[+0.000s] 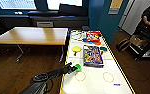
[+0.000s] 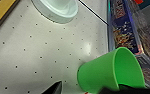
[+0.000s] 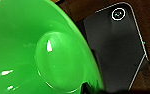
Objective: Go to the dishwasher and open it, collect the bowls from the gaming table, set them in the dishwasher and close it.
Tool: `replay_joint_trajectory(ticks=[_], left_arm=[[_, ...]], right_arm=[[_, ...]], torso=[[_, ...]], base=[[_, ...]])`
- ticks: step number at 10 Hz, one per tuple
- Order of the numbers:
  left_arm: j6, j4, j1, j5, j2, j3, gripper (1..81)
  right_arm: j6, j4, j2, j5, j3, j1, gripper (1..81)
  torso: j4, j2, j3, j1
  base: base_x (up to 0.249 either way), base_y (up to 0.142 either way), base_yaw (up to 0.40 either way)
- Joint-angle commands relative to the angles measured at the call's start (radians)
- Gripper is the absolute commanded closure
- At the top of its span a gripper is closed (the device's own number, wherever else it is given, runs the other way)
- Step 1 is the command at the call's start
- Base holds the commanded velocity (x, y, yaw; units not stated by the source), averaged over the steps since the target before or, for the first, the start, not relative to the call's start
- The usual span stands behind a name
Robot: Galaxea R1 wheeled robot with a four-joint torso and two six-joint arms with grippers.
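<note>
Lime green bowl (image 3: 41, 50) tilted, hollow facing the right wrist camera, yellow bowl (image 1: 76, 48) resting on the white gaming surface (image 1: 96, 83) beside a game box.

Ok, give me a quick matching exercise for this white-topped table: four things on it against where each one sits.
Things:
1. small yellow plastic bowl
2. red board-game box
3. large blue board-game box
4. green plastic cup

Places:
A. at the left end effector, near side
B. far end of the white-topped table
C. mid-table, right half
D. mid-table, on the side toward the wooden table

Pairs: 1-D, 2-B, 3-C, 4-A
</note>
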Motion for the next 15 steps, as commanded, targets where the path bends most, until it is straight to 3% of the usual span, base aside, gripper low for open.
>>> replay_joint_trajectory(ticks=[1, 10, 11, 13, 15], left_arm=[[-0.001, 0.007, -0.159, 0.019, 0.013, 0.010, 1.0], [0.009, 0.008, -0.092, 0.013, 0.012, 0.010, 1.0], [0.012, 0.025, -0.087, 0.013, 0.009, 0.013, 81.1], [0.012, 0.044, -0.089, 0.013, 0.003, 0.027, 81.1], [0.012, 0.044, -0.111, 0.016, -0.043, 0.143, 81.1]], right_arm=[[-0.007, -0.013, -0.020, -0.061, 0.020, 0.039, 81.1], [-0.006, -0.011, -0.013, -0.061, 0.009, 0.039, 81.1], [-0.006, -0.010, -0.012, -0.061, 0.004, 0.037, 81.1], [-0.006, -0.011, -0.003, -0.064, -0.007, 0.039, 81.1], [-0.006, -0.011, -0.001, -0.069, -0.005, 0.039, 81.1]], torso=[[0.000, 0.000, 0.002, 0.000], [0.000, 0.000, -0.001, 0.000], [0.000, 0.000, -0.001, 0.000], [0.000, 0.000, -0.001, 0.000], [0.000, 0.000, -0.001, 0.000]], base=[[0.000, 0.000, 0.000], [0.000, 0.000, 0.000], [0.000, 0.000, 0.000], [0.000, 0.000, 0.000], [0.000, 0.000, 0.000]])
